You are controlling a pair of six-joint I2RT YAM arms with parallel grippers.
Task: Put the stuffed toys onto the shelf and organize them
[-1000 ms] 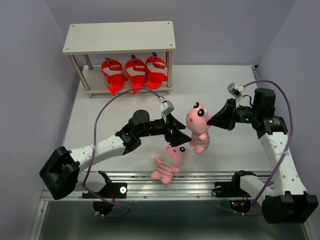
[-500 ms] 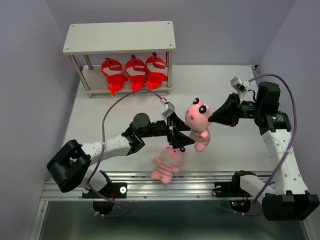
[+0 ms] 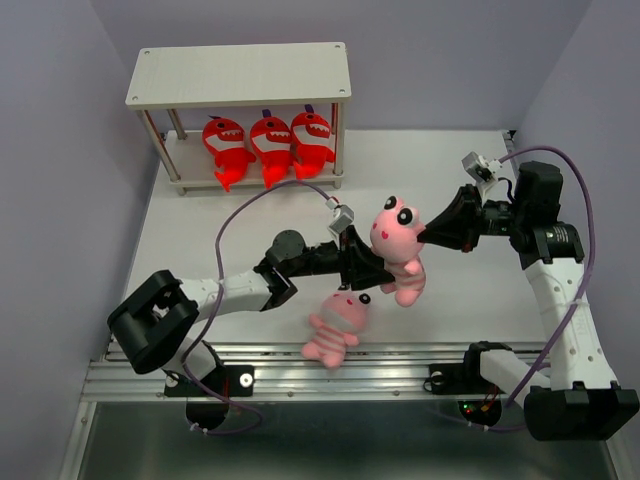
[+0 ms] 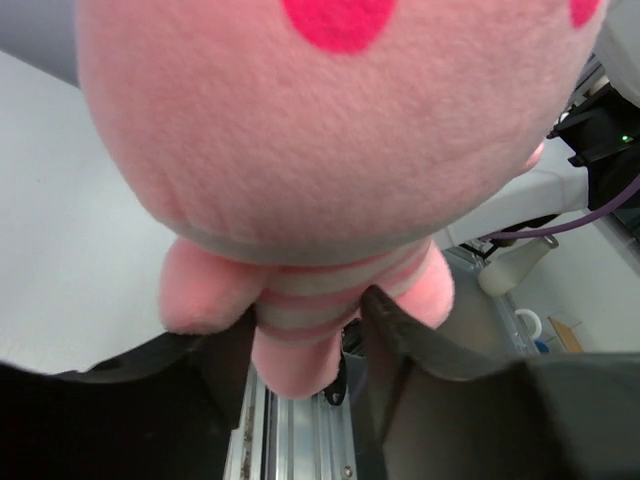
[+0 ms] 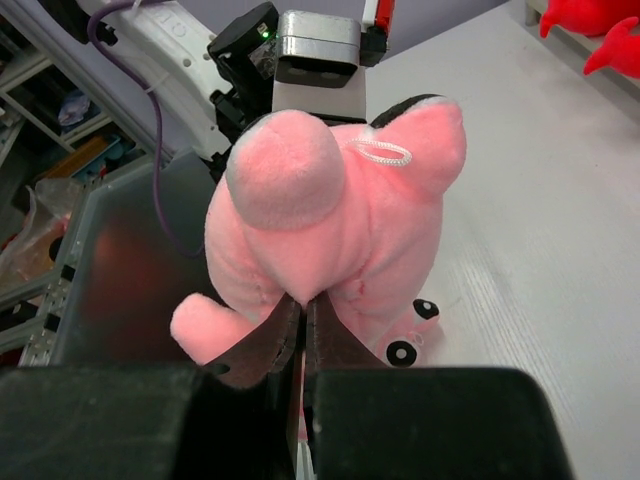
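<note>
A pink striped-belly stuffed toy (image 3: 398, 238) hangs in the air over the table's middle. My right gripper (image 3: 426, 238) is shut on the fabric of its back (image 5: 330, 220), jaws pinched together (image 5: 303, 305). My left gripper (image 3: 383, 268) reaches in from the left; its fingers press both sides of the striped torso (image 4: 310, 300). A second pink toy (image 3: 338, 322) lies on the table just below, near the front edge. Three red sharks (image 3: 270, 145) stand in a row on the lower board of the shelf (image 3: 240, 75) at the back left. The shelf's top board is bare.
The metal rail (image 3: 300, 365) runs along the near table edge, close to the lying pink toy. Purple cables loop above both arms. Purple walls close in the left and right sides.
My left arm has pushed right and its jaws have narrowed from wide open onto the hanging pink toy's torso. My right arm lifted the toy slightly and now holds still.
</note>
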